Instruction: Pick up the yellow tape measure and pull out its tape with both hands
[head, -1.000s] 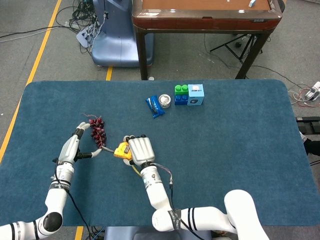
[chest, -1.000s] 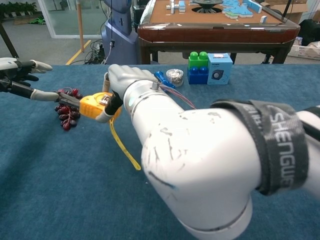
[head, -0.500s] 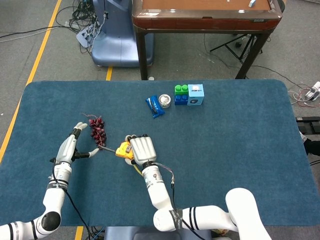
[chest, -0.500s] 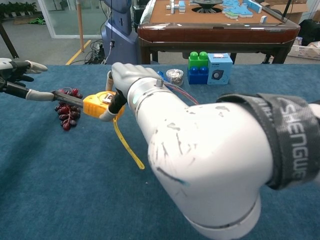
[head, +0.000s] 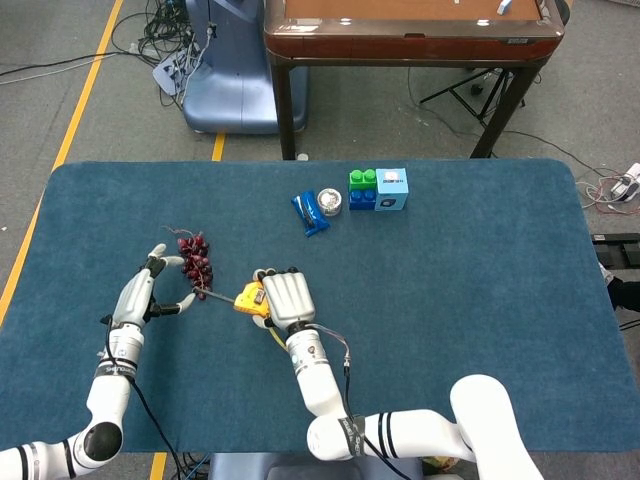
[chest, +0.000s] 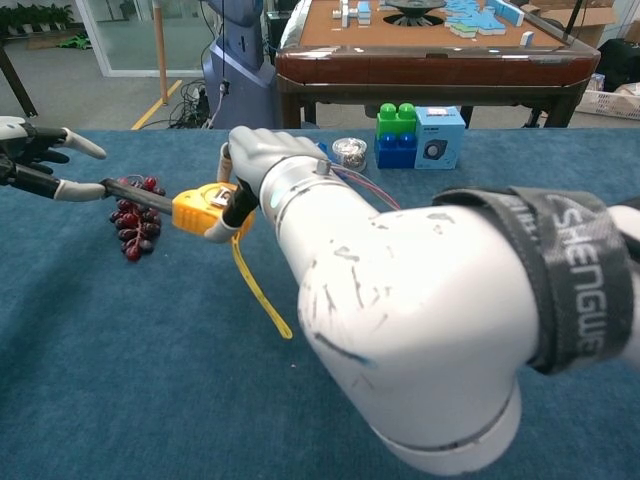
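Gripping the yellow tape measure (chest: 205, 211) from its right side, the right hand (head: 282, 297) has its fingers wrapped over the top of the case and its thumb tucked under, so the case sits lifted just off the blue table (head: 480, 280), left of centre and near the robot. A dark strip of tape (chest: 140, 190) runs out of the case's left face toward the left hand (head: 140, 296), whose thumb touches the tape's end while its other fingers are spread apart. The drawn tape gives the long axis: it lies roughly left to right, a little tilted, with the mouth of the case pointing left.

I judge the case to be hard, smooth plastic, compact and fairly light, best held around its body as now. The tape is a thin springy blade that wants to recoil, so its end hook is the sure place to pinch. A yellow wrist strap (chest: 260, 293) hangs loose from the case toward the near edge.

Just behind the tape lies a bunch of dark grapes (chest: 132, 216). Farther off sit a blue packet (head: 310, 212), a small foil-wrapped item (head: 330, 202) and stacked toy blocks (head: 378, 189).
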